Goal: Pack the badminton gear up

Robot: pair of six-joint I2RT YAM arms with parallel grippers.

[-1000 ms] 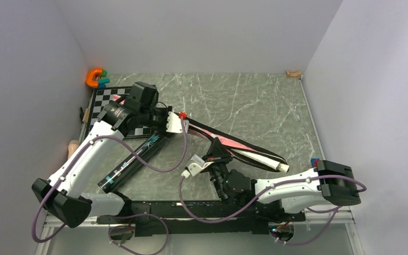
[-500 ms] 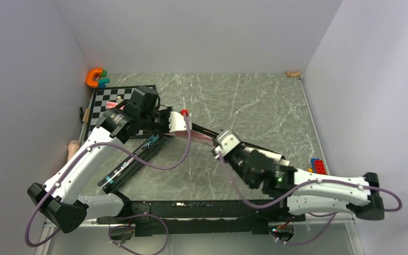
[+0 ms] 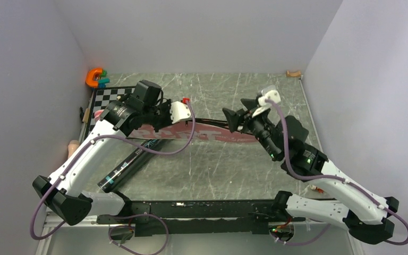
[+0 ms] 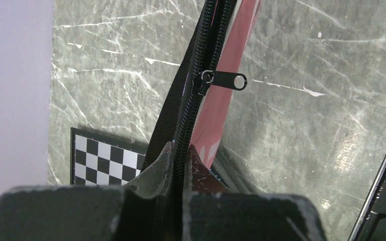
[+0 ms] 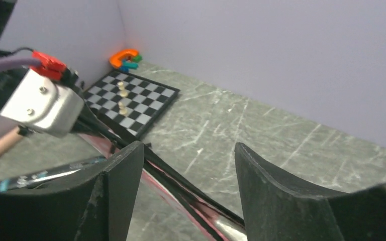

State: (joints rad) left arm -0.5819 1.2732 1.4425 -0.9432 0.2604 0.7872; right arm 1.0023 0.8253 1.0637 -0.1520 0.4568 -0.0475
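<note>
Right tool [image 3: 237, 116] has swung up over the bag [image 3: 191, 132] (chessboard [image 3: 108, 98] beyond)

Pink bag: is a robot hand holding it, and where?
The left gripper pinches the pink bag by its black zipper edge, near the zipper pull. The right gripper has open jaws, gripping nothing.

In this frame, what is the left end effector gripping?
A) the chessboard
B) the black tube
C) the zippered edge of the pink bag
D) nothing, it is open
C: the left wrist view shows the left end effector shut on the edge of the bag, along the zipper line and close to the zipper pull.
</note>
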